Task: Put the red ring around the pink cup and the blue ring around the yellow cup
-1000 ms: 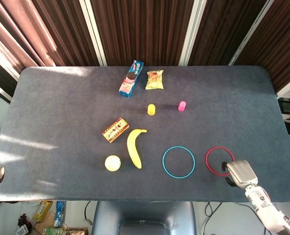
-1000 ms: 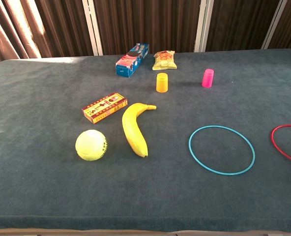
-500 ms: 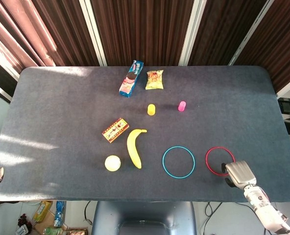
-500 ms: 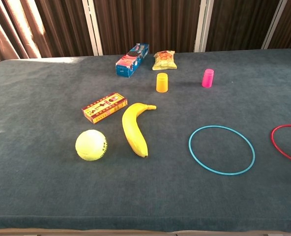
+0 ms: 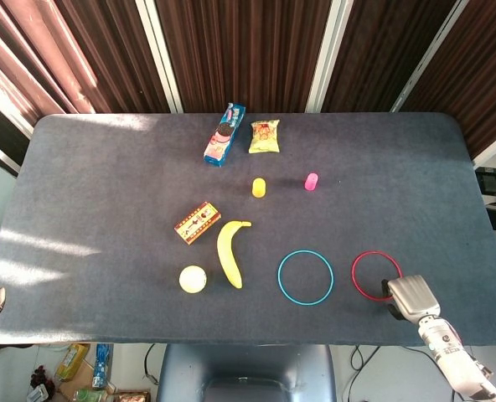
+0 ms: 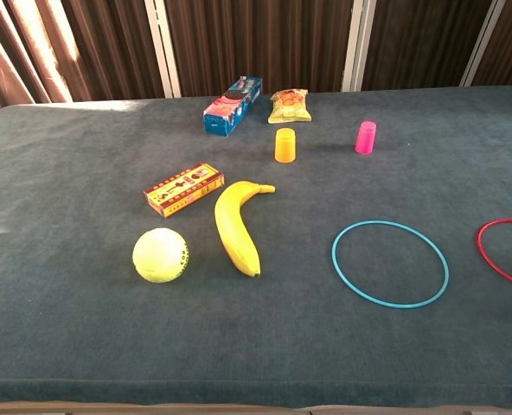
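Red ring point(image 5: 375, 275), blue ring point(image 5: 305, 277), pink cup point(image 5: 312, 182), yellow cup point(image 5: 259, 187), yellow banana point(image 5: 229, 252), dark blue-grey table point(image 5: 105, 184), silver-grey right hand point(image 5: 410, 295).

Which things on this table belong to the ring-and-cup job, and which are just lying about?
Job: thin red hoop ring; thin blue hoop ring; small pink cup; small yellow cup; right hand.

Lying about: yellow banana; pale yellow ball; small red-and-yellow box; blue biscuit packet; yellow snack bag.

Matt blue cloth table point(image 5: 105, 184), thin glossy plastic red ring point(image 5: 359, 262), fuzzy ball point(image 6: 160, 255)
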